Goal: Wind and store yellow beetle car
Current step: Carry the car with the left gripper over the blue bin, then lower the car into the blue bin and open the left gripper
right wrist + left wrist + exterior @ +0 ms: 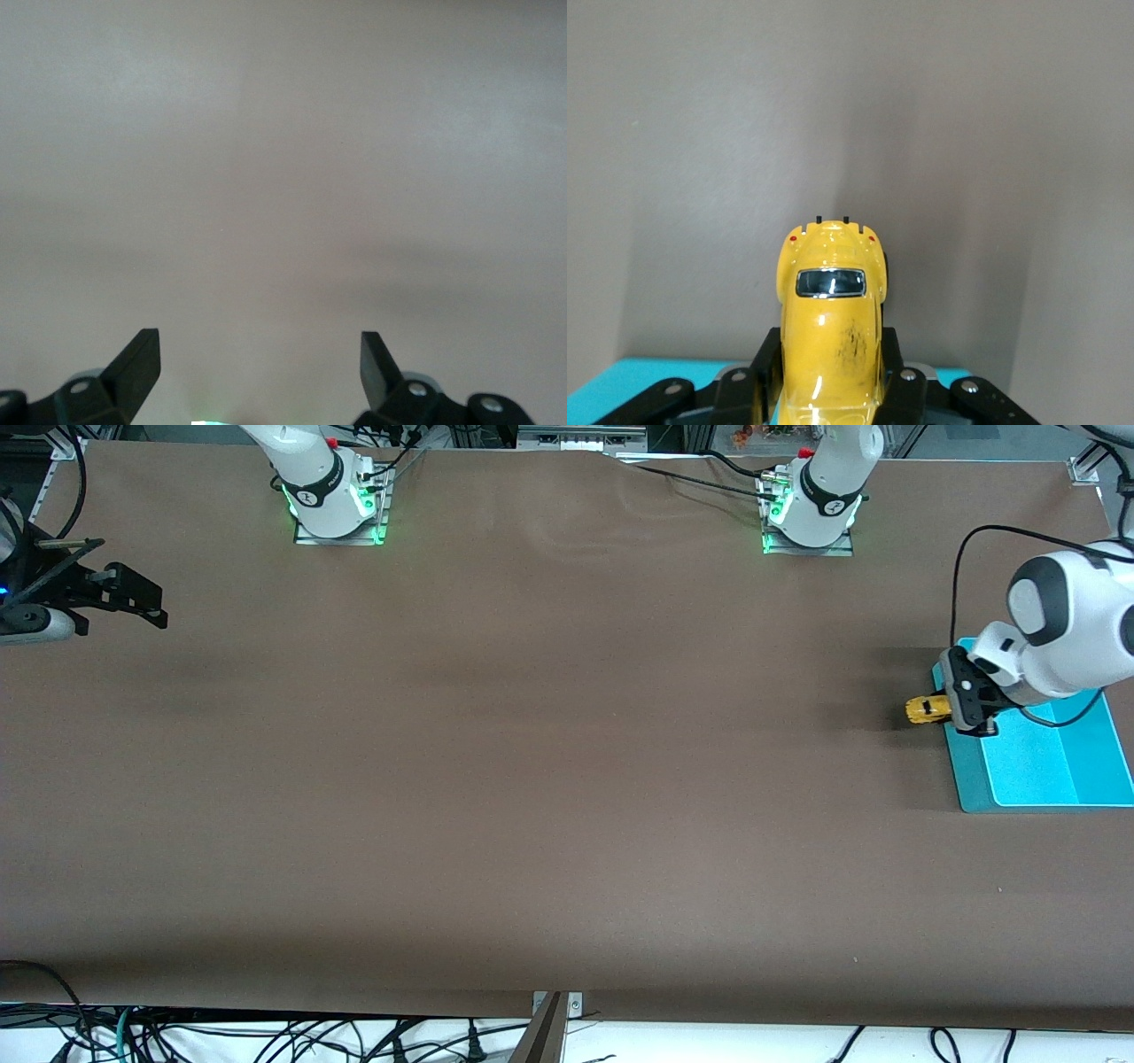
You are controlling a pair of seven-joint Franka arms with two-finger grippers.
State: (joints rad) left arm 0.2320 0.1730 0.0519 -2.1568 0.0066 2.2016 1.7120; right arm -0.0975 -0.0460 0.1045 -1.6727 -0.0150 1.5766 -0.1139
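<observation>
**K:** Brown bench (pixel 532 779), mostly bare. Only a teal tray (pixel 1045 766) on it, at the left arm's end. Where's the car?

**M:** Yellow beetle car (pixel 925 709) is in the left hand (pixel 959 707), fingers clamped on its sides. Left wrist view confirms: body wedged between the two black fingers (pixel 899 390), most of the car sticking out past the tips.

**K:** On the bench or lifted?

**M:** Lifted. It is held well above the bench at the tray's edge, on the side toward the right arm's end. Most of it is over bare bench, not over the tray.

**K:** So not stored.

**M:** No. Tray interior looks empty as far as the arm lets me see.

**K:** Winding done?

**M:** Not readable from this. Wheels mostly hidden, nothing shows spring state. Being held right by the tray, my guess is we're in the store phase, but that's a judgement.

**K:** Right arm?

**M:** Waiting. Right hand (pixel 133 598) is over the bench edge at its own end, fingers spread apart, nothing between them.

**K:** Remaining?

**M:** Carry the car over the tray, lower, release.
</observation>
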